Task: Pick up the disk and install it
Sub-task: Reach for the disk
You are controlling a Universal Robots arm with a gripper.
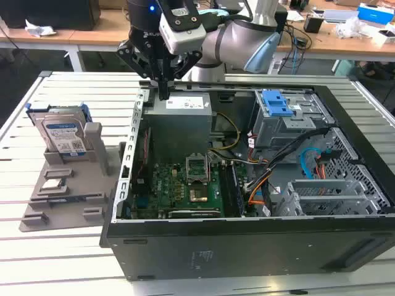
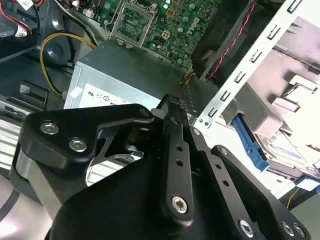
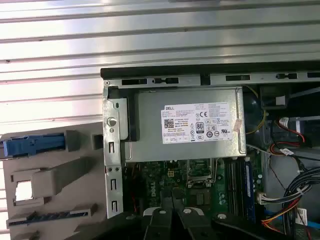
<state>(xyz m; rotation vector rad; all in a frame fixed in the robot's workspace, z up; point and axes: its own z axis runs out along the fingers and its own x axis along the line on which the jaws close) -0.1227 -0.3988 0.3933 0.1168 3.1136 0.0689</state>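
The disk [image 1: 62,132], a silver drive with a white-and-blue label in a blue carrier, stands upright in a grey holder [image 1: 62,197] on the table, at the exterior view's left of the open computer case [image 1: 247,240]. My gripper [image 1: 163,92] hangs over the case's far corner, above the grey power supply [image 1: 179,106], well apart from the disk. Its fingers are shut with nothing held. The first wrist view shows the fingertips [image 3: 173,196] together over the motherboard and the disk's blue edge [image 3: 32,146]. The second wrist view shows the disk [image 2: 282,147] beyond the case wall.
Inside the case are the motherboard [image 1: 185,185], loose cables [image 1: 271,166] and a drive bay with a blue latch [image 1: 281,103]. The case's metal walls rise around the opening. The slatted white table [image 1: 55,246] surrounds the holder. Cluttered desks stand behind the arm.
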